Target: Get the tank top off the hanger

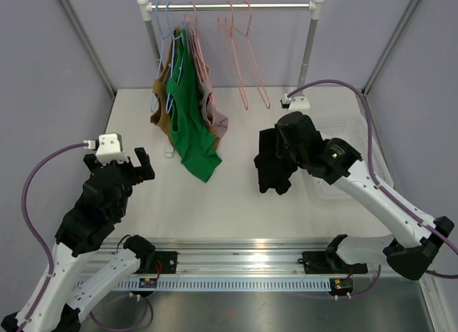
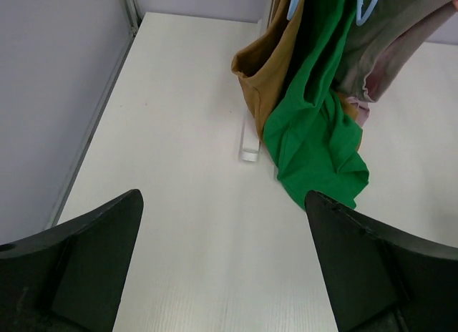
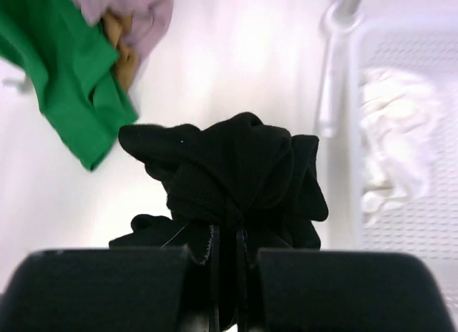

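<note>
matt black cloth tank top (image 3: pixel 236 178)

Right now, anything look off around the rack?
The green garment hangs so low from the rack that its lower end crumples on the table. The right gripper holds a black garment bunched into a wad, off any hanger. No visible spills or damage.

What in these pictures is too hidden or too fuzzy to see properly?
- Top external: the right fingers are buried behind the black garment they grip.
- Right wrist: the white cloth in the basket is blurred and washed out, so there is no telling what it is.
- Left wrist: the blue hangers are cut off by the top edge.
- Top external: the brown garment is mostly covered by the green one.
</note>
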